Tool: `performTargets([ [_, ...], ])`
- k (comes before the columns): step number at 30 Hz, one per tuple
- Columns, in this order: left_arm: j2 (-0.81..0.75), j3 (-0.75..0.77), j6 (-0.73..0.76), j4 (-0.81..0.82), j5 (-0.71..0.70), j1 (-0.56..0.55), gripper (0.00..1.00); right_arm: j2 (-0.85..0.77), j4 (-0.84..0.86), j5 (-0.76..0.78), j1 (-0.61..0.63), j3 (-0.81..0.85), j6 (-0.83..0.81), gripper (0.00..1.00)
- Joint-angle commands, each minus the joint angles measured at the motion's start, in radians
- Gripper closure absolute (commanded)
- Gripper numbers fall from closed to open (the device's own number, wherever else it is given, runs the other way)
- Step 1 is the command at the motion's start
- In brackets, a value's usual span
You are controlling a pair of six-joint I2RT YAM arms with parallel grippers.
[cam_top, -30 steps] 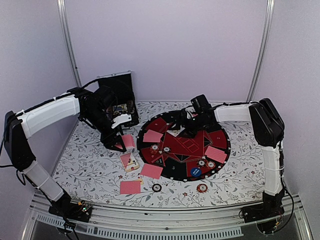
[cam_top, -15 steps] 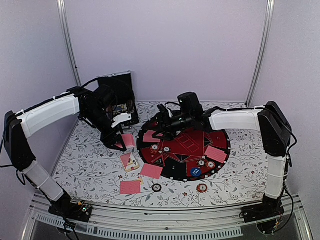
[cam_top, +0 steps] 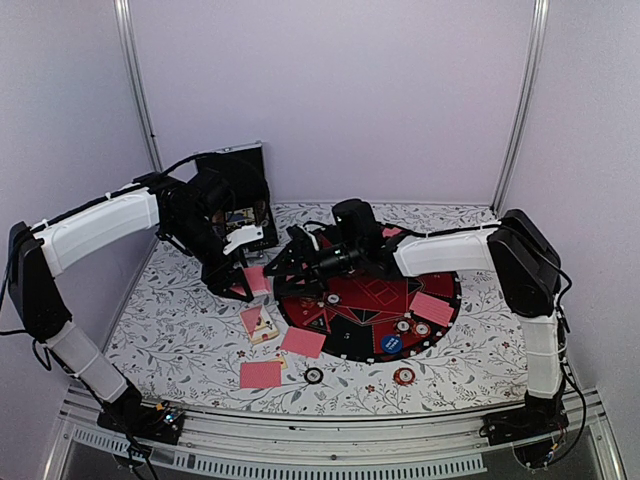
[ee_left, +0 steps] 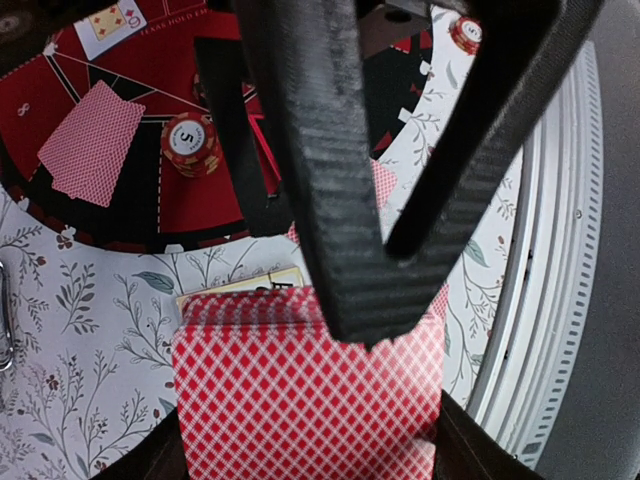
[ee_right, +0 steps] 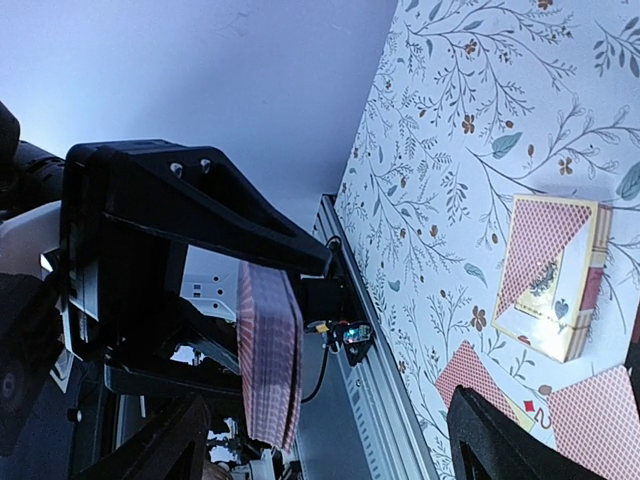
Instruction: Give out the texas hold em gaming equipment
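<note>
1. Left fingers (ee_left: pixel 335 220) pinched the deck (ee_left: pixel 300 400) by its 2 narrow sides. The deck hung off the desk (cam_top: pixel 170 320), just left of the mat (cam_top: pixel 375 295).
2. Right arm lay across the mat toward the left arm. Right fingers (ee_right: pixel 160 440) were spread wide and held nothing. They faced the deck, near it but apart; the right wrist view showed the deck edge-on.
3. Card box (cam_top: pixel 264 328) lay flat on the desk just in front of the deck, with a card-back triangle printed on it.
4. 2 single cards lay face down on the desk: 1 (cam_top: pixel 303 342) touching the mat's front-left rim, 1 (cam_top: pixel 260 374) nearer the front edge.
5. On the mat: 1 face-down card (cam_top: pixel 432 308) at the right, 2 chips (cam_top: pixel 402 326) side by side near the front rim, and a blue disc (cam_top: pixel 390 343) just in front of them.
6. Left wrist view: a chip marked 5 (ee_left: pixel 190 140) sat on the mat beside a face-down card; a face-up card (ee_left: pixel 110 22) lay farther in.
7. 2 desk chips lay in front of the mat, well apart: (cam_top: pixel 314 375) and (cam_top: pixel 404 376).
8. Case (cam_top: pixel 235 195) stood open at the back left.
</note>
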Motion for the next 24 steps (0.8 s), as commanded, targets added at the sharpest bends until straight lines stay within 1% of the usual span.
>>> performTargets([
  [1, 0.004, 0.027, -0.011, 0.005, 0.025, 0.008, 1.00, 0.052, 0.060, -0.023, 0.020, 0.064, 0.035, 0.14],
  [14, 0.010, 0.027, -0.013, 0.014, 0.026, 0.005, 1.00, 0.194, 0.091, -0.040, 0.067, 0.243, 0.103, 0.14],
  [20, 0.014, 0.029, -0.013, 0.016, 0.027, 0.003, 1.00, 0.247, 0.106, -0.047, 0.085, 0.292, 0.134, 0.14],
  [24, 0.011, 0.031, -0.013, 0.015, 0.026, 0.003, 1.00, 0.262, 0.106, -0.049, 0.085, 0.289, 0.143, 0.15],
])
